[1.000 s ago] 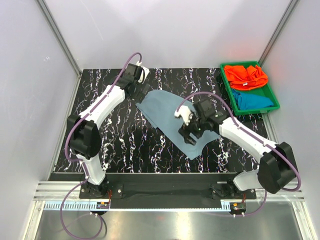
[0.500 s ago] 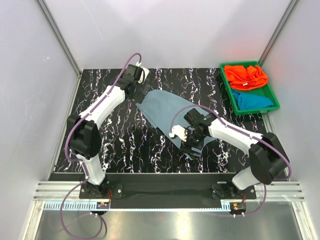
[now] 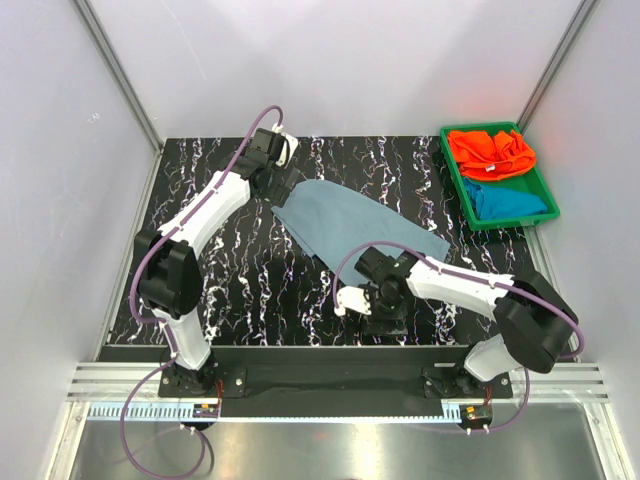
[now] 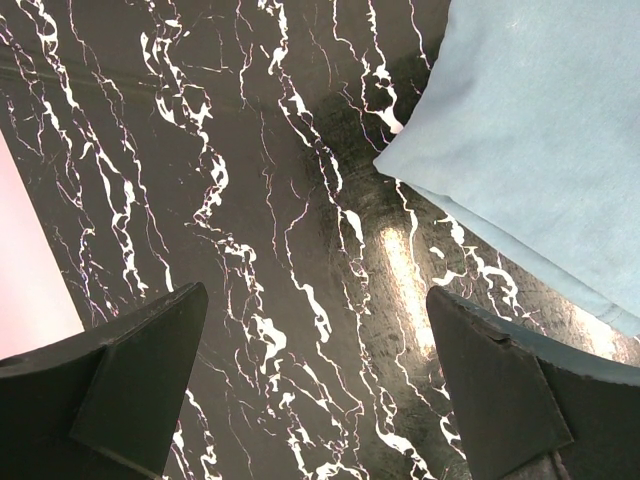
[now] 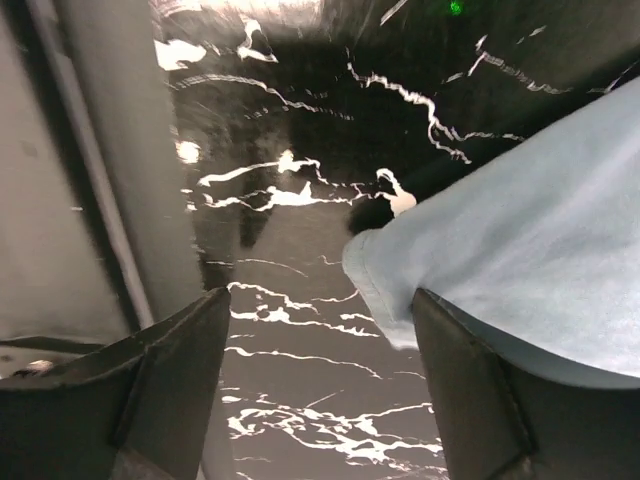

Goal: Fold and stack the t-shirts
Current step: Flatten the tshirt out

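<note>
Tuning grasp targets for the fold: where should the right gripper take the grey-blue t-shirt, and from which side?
The near corner of the grey-blue t-shirt. It lies flat on the table as a free point toward the arm bases, so I'd come down from above on its near side. The right gripper, open, hangs over it.

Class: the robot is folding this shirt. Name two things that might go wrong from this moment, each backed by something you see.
1. The right gripper stands open with only the corner tip of the grey-blue t-shirt between its jaws; closing here may pinch a thin edge that slips out.
2. The left gripper is open over bare table, the shirt's corner beyond its fingertips; closing there would likely grab nothing.
</note>
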Robot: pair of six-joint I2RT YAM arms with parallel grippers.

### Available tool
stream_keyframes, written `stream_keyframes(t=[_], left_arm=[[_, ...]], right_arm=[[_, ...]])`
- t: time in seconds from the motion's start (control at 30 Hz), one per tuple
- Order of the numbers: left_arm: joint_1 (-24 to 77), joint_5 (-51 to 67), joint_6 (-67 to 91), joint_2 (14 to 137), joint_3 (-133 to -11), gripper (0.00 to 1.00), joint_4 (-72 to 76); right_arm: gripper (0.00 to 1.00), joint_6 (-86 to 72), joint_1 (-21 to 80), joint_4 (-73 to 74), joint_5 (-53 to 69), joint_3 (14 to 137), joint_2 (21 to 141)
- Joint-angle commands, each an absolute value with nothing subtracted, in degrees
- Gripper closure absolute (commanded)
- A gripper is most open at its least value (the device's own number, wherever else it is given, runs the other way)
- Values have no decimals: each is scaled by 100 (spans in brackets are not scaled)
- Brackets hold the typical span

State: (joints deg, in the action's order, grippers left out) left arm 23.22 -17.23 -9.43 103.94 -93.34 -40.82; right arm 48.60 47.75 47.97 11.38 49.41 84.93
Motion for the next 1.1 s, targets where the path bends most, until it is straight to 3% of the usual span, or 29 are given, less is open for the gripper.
stream_keyframes(t=[0.0, 0.1, 0.13, 0.17, 0.47, 0.53, 0.57, 0.83, 1.07], left_arm=[[2320, -1749, -967, 10169, -9457, 1, -3850], [2320, -1661, -879, 10187, -9536, 1, -3937], [2320, -1652, -835, 10187, -9536, 1, -3955], [2320, -1644, -835, 10152, -9519, 1, -3955], [2320, -1687, -738, 10020, -9290, 1, -3894], [2312, -1714, -756, 10002, -9264, 1, -3867], [2312, -1714, -773, 9993, -9255, 1, -3867], [2259, -1749, -774, 9976, -9229, 1, -3806], [2048, -2004, -677, 9993, -9193, 1, -3604]], right_arm=[[20, 5054, 4922, 4203, 459, 4747, 8437], [40, 5054, 4931, 3825, 203, 4623, 8438], [56, 5019, 4931, 3710, 133, 4614, 8438], [63, 4984, 4931, 3613, 27, 4614, 8438], [64, 5036, 4931, 2839, -642, 4518, 8464], [95, 4984, 4931, 2769, -668, 4483, 8420], [100, 4975, 4931, 2725, -755, 4465, 8403], [100, 4914, 4712, 2741, -1213, 5210, 8183], [100, 4825, 4377, 2804, -1397, 7387, 8288]])
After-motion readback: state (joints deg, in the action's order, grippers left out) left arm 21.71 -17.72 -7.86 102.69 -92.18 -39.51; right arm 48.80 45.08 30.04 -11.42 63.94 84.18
